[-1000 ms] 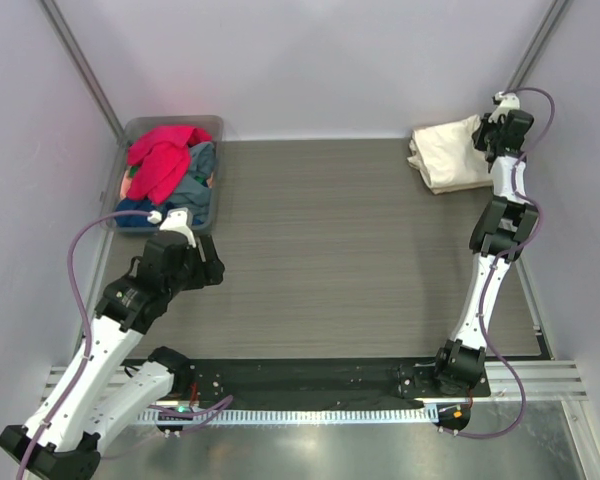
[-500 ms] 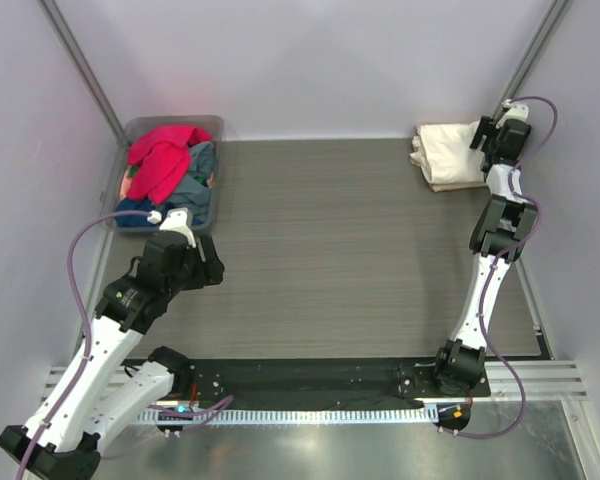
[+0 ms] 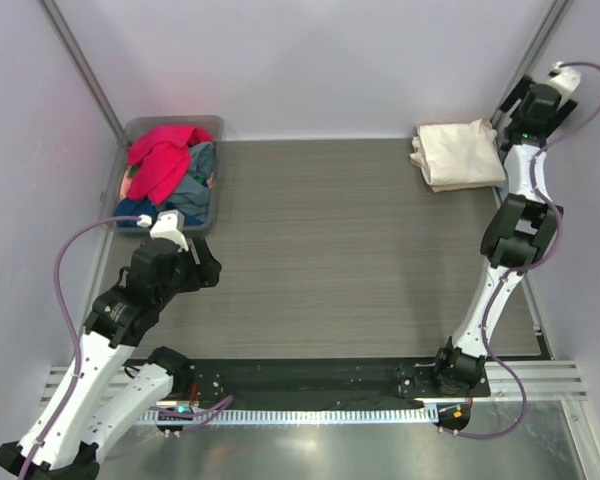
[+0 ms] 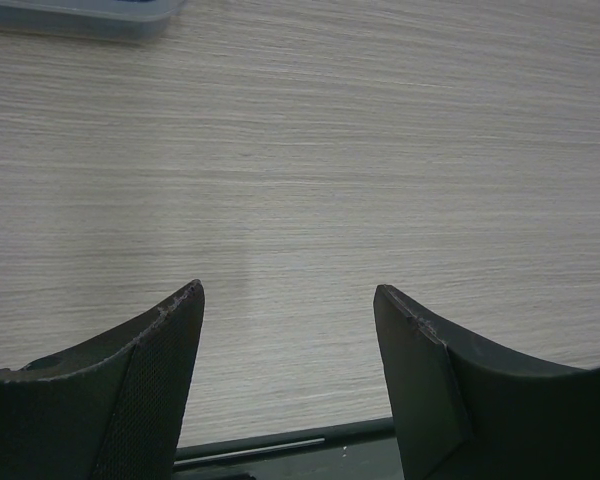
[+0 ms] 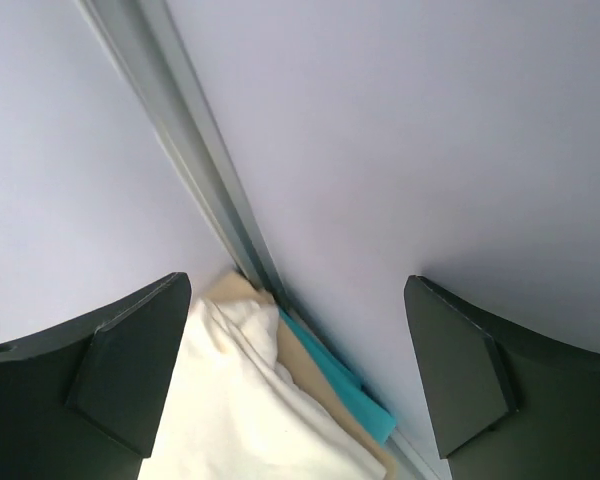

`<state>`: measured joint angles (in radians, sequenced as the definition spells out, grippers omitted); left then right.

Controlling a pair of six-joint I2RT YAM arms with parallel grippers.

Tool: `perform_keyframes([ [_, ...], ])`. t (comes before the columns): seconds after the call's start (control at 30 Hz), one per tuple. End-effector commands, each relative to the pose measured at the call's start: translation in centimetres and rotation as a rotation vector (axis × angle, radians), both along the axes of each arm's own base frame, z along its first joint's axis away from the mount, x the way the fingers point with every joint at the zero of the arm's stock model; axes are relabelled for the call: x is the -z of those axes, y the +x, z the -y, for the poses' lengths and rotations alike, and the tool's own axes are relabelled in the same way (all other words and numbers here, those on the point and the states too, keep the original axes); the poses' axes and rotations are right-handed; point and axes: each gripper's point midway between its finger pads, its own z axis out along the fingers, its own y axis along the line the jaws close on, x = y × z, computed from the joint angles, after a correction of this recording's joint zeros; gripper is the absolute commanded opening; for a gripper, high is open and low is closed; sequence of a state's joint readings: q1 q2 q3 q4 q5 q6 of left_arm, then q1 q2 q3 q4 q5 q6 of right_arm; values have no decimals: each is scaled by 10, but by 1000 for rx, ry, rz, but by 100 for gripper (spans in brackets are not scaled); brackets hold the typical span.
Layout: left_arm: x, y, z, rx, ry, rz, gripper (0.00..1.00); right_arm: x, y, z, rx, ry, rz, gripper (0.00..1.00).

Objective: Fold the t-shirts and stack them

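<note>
1. Stack of folded t-shirts (image 3: 458,153): far-right table (image 3: 330,230) corner; right end effector (image 5: 297,280) beside it, jaws apart, empty.
2. Unfolded t-shirts (image 3: 165,165): in tub (image 3: 216,122), far left; left end effector (image 4: 287,290) near, apart, empty.
3. Step, I judge: between shirts; next I lift one from the tub.

The left gripper (image 4: 288,300) holds its two black, wedge-shaped jaws wide apart above a pale wood-grain surface (image 4: 330,150), with a grey plastic tub's edge (image 4: 80,18) at top left.
</note>
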<state>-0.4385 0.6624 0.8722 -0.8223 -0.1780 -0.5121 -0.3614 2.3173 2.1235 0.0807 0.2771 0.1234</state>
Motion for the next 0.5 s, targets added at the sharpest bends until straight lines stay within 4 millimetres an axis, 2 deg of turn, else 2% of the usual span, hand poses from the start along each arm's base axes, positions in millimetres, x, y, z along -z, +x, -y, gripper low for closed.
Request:
perform_keyframes([
  [0.0, -8, 2, 3, 22, -10, 38, 70, -193, -90, 9, 164, -30, 409, 94],
  [0.03, -8, 2, 3, 23, -12, 41, 70, -203, -98, 1, 145, -13, 436, 95],
  [0.07, -9, 2, 3, 24, -15, 46, 70, -196, -106, -8, 122, 22, 433, 95],
  [0.1, -10, 1, 4, 27, -18, 50, 71, -227, -127, -27, 70, 69, 517, 95],
  [0.13, -12, 0, 3, 28, -21, 60, 71, -234, -137, -41, 29, 113, 549, 95],
  [0.17, -14, 0, 3, 29, -25, 66, 71, -207, -139, -51, -9, 169, 510, 95],
  [0.2, -15, -1, 4, 33, -29, 71, 71, -232, -162, -74, -69, 225, 589, 96],
  [0.23, -16, -1, 4, 32, -31, 77, 71, -222, -164, -94, -146, 282, 563, 97],
  [0.27, -17, -2, 4, 36, -37, 84, 71, -186, -164, -113, -187, 346, 499, 97],
  [0.3, -18, -2, 5, 42, -41, 87, 71, -178, -171, -133, -230, 380, 484, 97],
  [0.33, -18, -3, 5, 45, -41, 87, 71, -181, -189, -157, -270, 403, 486, 98],
  [0.37, -18, -3, 6, 48, -43, 88, 71, -145, -194, -174, -278, 429, 410, 98],
  [0.4, -18, -3, 7, 52, -45, 87, 71, -133, -197, -214, -342, 443, 366, 98],
  [0.43, -18, -3, 7, 56, -45, 87, 72, -132, -215, -234, -369, 429, 343, 98],
  [0.47, -18, -3, 7, 55, -44, 84, 71, -99, -221, -250, -370, 443, 273, 99],
])
